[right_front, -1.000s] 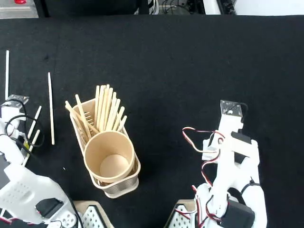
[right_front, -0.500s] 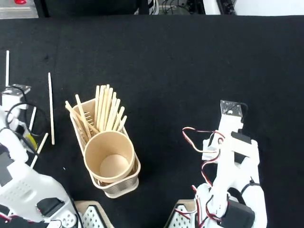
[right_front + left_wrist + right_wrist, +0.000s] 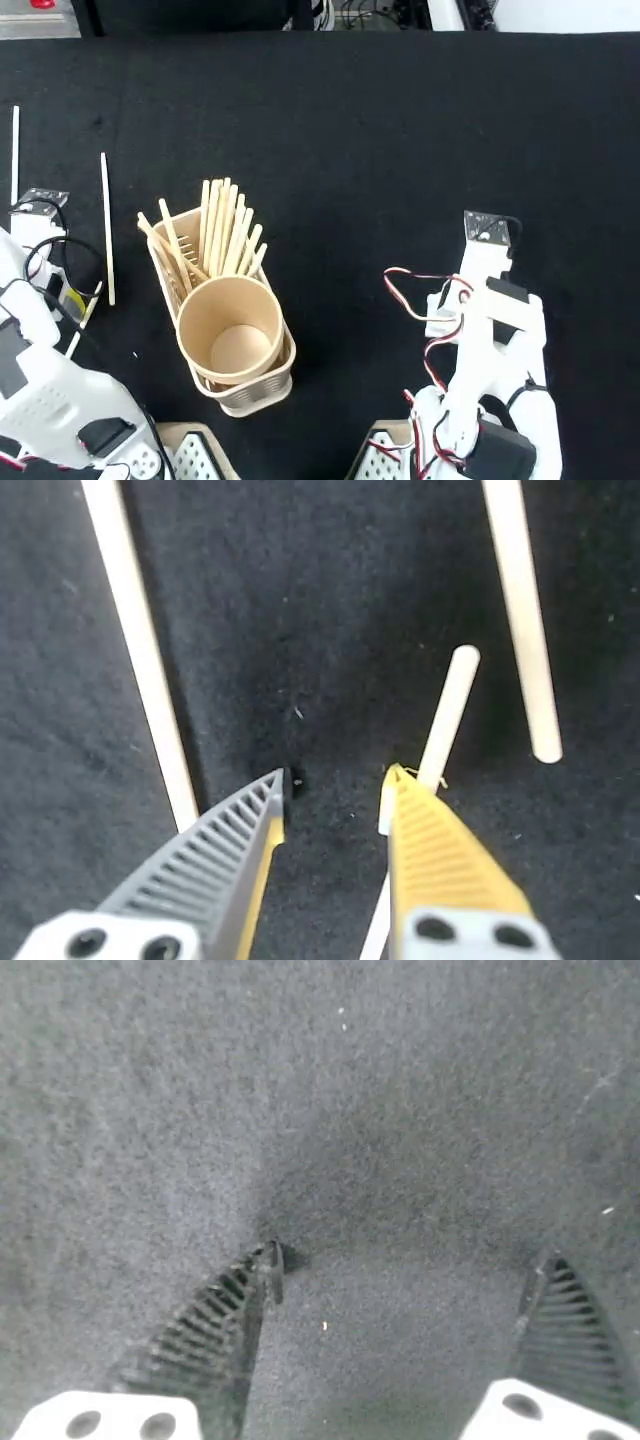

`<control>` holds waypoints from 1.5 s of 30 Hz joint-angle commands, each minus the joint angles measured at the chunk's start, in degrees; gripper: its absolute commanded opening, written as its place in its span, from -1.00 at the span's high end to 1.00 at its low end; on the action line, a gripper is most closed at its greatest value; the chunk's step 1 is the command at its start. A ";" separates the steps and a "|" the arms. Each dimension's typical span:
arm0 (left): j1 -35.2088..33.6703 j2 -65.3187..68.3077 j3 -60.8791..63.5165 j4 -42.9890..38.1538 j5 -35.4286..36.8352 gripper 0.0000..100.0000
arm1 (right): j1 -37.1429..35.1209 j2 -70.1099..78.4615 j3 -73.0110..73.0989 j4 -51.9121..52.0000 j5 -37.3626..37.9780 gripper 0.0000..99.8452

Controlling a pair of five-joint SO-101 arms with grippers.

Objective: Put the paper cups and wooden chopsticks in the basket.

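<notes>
Left wrist view: a short chopstick (image 3: 448,712) lies on the black desk (image 3: 330,630), slanting under the yellow fingertip of the left end effector (image 3: 336,775), which stands partly open, gripping nothing. Two longer chopsticks (image 3: 140,670) lie either side. The right end effector (image 3: 409,1257) gapes wide over the desk, well apart from the basket (image 3: 262,392).

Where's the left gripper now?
At the table's left side in the high view, left of the basket; the left gripper is open, its yellow finger beside a loose chopstick.
</notes>
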 commanded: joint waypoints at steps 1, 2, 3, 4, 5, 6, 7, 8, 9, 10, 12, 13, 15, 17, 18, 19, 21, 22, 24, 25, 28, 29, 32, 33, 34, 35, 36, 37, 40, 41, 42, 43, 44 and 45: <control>-0.57 -4.13 -3.82 4.66 0.88 0.68 | 0.79 -0.57 0.04 0.00 0.35 0.23; -0.66 -5.45 -4.79 5.89 0.97 0.68 | 0.79 -0.57 0.04 0.00 0.35 0.23; -0.75 -7.03 -5.67 6.68 1.05 0.68 | 0.79 -0.57 0.04 0.00 0.35 0.23; -0.75 -8.79 -6.73 7.12 1.23 0.68 | 0.79 -0.57 0.04 0.00 0.35 0.23; -0.57 -10.29 -7.34 6.95 2.02 0.68 | 0.79 -0.57 0.04 0.00 0.35 0.23; -0.40 -11.78 -8.22 6.95 3.69 0.68 | 0.79 -0.57 0.04 0.00 0.35 0.23; 0.13 -12.84 -8.92 6.77 5.10 0.68 | 0.79 -0.57 0.04 0.00 0.35 0.23; 0.92 -13.10 -9.45 5.63 6.33 0.68 | 0.79 -0.57 0.04 0.00 0.35 0.23; 1.63 -12.75 -9.80 3.96 7.30 0.68 | 0.79 -0.57 0.04 0.00 0.35 0.23; 2.33 -11.96 -9.89 1.67 8.53 0.67 | 0.79 -0.57 0.04 0.00 0.35 0.23; 2.77 -8.70 -10.42 -2.55 10.46 0.67 | 0.79 -0.57 0.04 0.00 0.35 0.23; 2.86 -6.51 -11.21 -3.87 10.90 0.67 | 0.79 -0.57 0.04 0.00 0.35 0.23; 2.86 -0.97 -14.37 -4.75 11.25 0.67 | 0.79 -0.57 0.04 0.00 0.35 0.23; 2.68 5.45 -18.86 -4.75 11.25 0.67 | 0.79 -0.57 0.04 0.00 0.35 0.23; 2.59 8.88 -20.97 -4.57 11.25 0.68 | 0.79 -0.57 0.04 0.00 0.35 0.23; 2.51 12.22 -23.25 -3.78 11.25 0.68 | 0.79 -0.57 0.04 0.00 0.35 0.23; 2.51 17.76 -27.74 -0.53 10.99 0.68 | 0.79 -0.57 0.04 0.00 0.35 0.23; 2.51 20.40 -29.93 1.23 10.99 0.70 | 0.79 -0.57 0.04 0.00 0.35 0.23; 2.42 23.74 -34.51 4.48 10.99 0.83 | 0.79 -0.57 0.04 0.00 0.35 0.23; 2.42 24.62 -36.35 6.15 10.99 0.94 | 0.79 -0.57 0.04 0.00 0.35 0.23; 2.42 25.23 -40.40 11.69 11.08 0.92 | 0.79 -0.57 0.04 0.00 0.35 0.23; 2.42 25.23 -41.36 13.54 11.08 0.95 | 0.79 -0.57 0.04 0.00 0.35 0.23; 2.77 23.56 -44.09 19.08 10.99 0.95 | 0.79 -0.57 0.04 0.00 0.35 0.23; 2.86 22.15 -44.44 20.40 10.99 0.95 | 0.79 -0.57 0.04 0.00 0.35 0.23; 2.95 20.40 -44.44 21.10 10.99 0.95 | 0.79 -0.57 0.04 0.00 0.35 0.23; 2.95 18.11 -44.35 22.07 11.08 0.95 | 0.79 -0.57 0.04 0.00 0.35 0.23; 2.95 15.47 -44.26 23.03 11.16 0.95 | 0.79 -0.57 0.04 0.00 0.35 0.23; 3.03 12.48 -43.74 24.18 11.16 0.95 | 0.79 -0.57 0.04 0.00 0.35 0.23; 3.65 0.88 -39.16 26.37 11.34 0.95 | 0.79 -0.57 0.04 0.00 0.35 0.23; 4.00 -3.87 -36.53 26.55 11.34 0.95 | 0.79 -0.57 0.04 0.00 0.35 0.23; 4.53 -9.05 -33.27 26.20 11.34 0.95 | 0.79 -0.57 0.04 0.00 0.35 0.23; 4.70 -14.59 -29.93 26.11 11.34 0.95 | 0.79 -0.57 0.04 0.00 0.35 0.23; 5.32 -20.40 -26.42 25.93 11.34 0.95 | 0.79 -0.57 0.04 0.00 0.35 0.23; 6.11 -26.29 -22.46 24.97 11.60 0.95 | 0.79 -0.57 0.04 0.00 0.35 0.23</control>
